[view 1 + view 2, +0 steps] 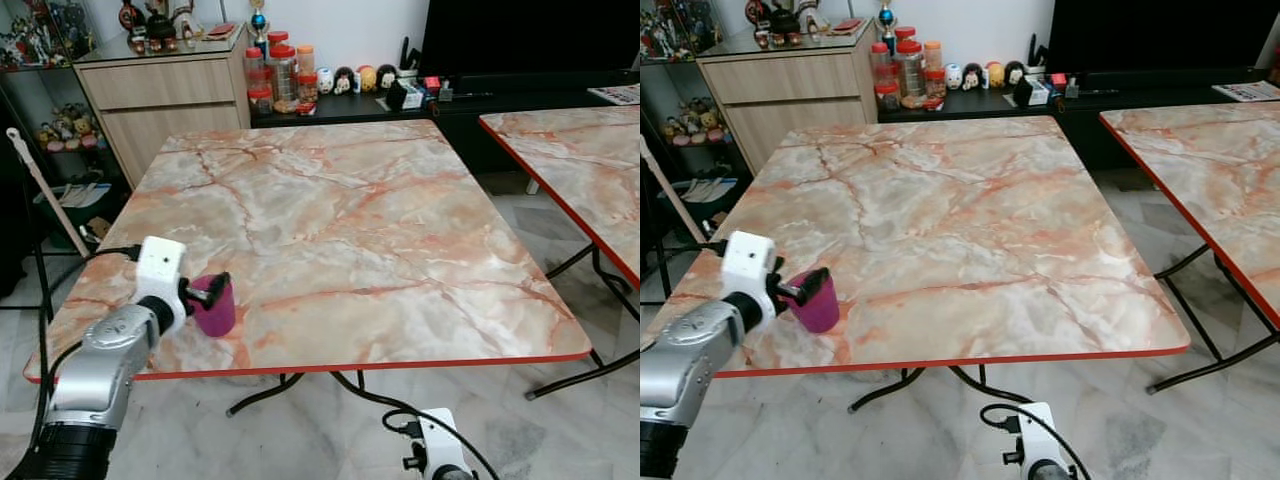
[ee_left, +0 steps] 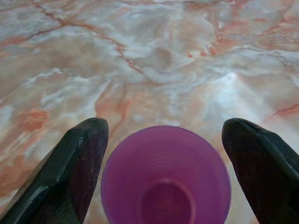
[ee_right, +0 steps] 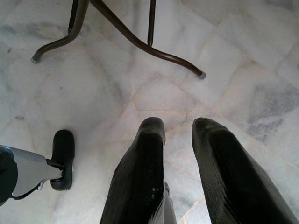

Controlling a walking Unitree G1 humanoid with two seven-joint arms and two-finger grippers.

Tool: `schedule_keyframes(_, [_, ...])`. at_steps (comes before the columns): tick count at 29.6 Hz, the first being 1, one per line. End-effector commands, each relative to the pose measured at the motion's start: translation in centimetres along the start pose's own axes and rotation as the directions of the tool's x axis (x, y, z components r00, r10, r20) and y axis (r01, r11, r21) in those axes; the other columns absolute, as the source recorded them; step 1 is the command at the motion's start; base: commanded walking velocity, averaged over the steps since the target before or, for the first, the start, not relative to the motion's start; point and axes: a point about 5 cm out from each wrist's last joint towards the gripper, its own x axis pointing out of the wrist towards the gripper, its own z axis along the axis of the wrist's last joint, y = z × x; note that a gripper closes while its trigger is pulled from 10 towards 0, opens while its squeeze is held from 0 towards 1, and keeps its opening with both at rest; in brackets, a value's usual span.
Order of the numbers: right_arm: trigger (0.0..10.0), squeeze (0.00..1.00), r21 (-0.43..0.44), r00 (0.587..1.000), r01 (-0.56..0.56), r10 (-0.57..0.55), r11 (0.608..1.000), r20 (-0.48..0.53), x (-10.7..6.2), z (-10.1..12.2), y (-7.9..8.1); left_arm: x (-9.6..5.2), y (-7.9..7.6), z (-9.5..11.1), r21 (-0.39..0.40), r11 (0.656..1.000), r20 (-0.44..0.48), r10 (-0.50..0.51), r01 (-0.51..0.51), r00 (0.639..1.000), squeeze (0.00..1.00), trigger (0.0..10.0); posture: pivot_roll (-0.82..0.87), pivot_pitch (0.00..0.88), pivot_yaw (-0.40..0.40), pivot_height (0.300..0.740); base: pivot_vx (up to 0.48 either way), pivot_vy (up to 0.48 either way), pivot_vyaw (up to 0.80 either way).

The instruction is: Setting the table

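Left wrist view, left gripper (image 2: 164, 140) straddling purple cup (image 2: 166, 175) (upright), table (image 1: 400, 230)

Checked all four views, found no readable text. Jars (image 1: 283, 70) on TV bench had labels, too small to read. Printed sheet (image 1: 620, 94) on TV bench: print was visible, couldn't resolve words. Purple cup (image 2: 166, 177) carried no marking I could see. Boxes (image 1: 406, 94) on TV bench: nothing legible either.

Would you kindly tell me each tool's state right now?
Left tool: open, fingers either side of the purple cup.
Right tool: empty, fingers slightly apart.
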Motion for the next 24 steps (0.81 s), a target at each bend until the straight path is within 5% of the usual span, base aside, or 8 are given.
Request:
schedule_keyframes(1, [10.0, 0.00, 0.004, 1.000, -0.005, 0.005, 1.000, -0.002, 0.0, 0.1, 0.2, 0.1, 0.1, 1.1, 0.035, 0.999, 0.005, -0.017, 0.017, 1.000, 0.00, 10.0, 0.07, 0.000, 0.038, 0.723, 0.000, 0.000, 0.00])
schedule_keyframes(12, [10.0, 0.00, 0.006, 1.000, -0.010, 0.010, 1.000, 0.000, 0.1, 0.3, 0.2, 0.4, 1.5, 2.0, 0.068, 0.997, -0.020, 0.033, -0.031, 0.999, 0.00, 10.0, 0.07, 0.000, 0.038, 0.723, 0.000, 0.000, 0.00])
schedule_keyframes(17, [10.0, 0.00, 0.002, 1.000, -0.015, 0.015, 1.000, -0.003, 0.1, 0.2, 0.3, 0.7, 2.7, 1.1, 0.139, 0.988, -0.104, 0.084, -0.069, 0.991, 0.00, 10.0, 0.07, 0.000, 0.036, 0.723, 0.000, 0.000, 0.00])
schedule_keyframes(24, [10.0, 0.00, 0.005, 1.000, -0.012, 0.012, 1.000, -0.007, 0.0, 0.1, 0.2, 0.2, 3.0, -0.1, 0.116, 0.991, -0.165, 0.084, -0.065, 0.983, 0.00, 10.0, 0.07, 0.000, 0.034, 0.723, 0.000, 0.000, 0.00])
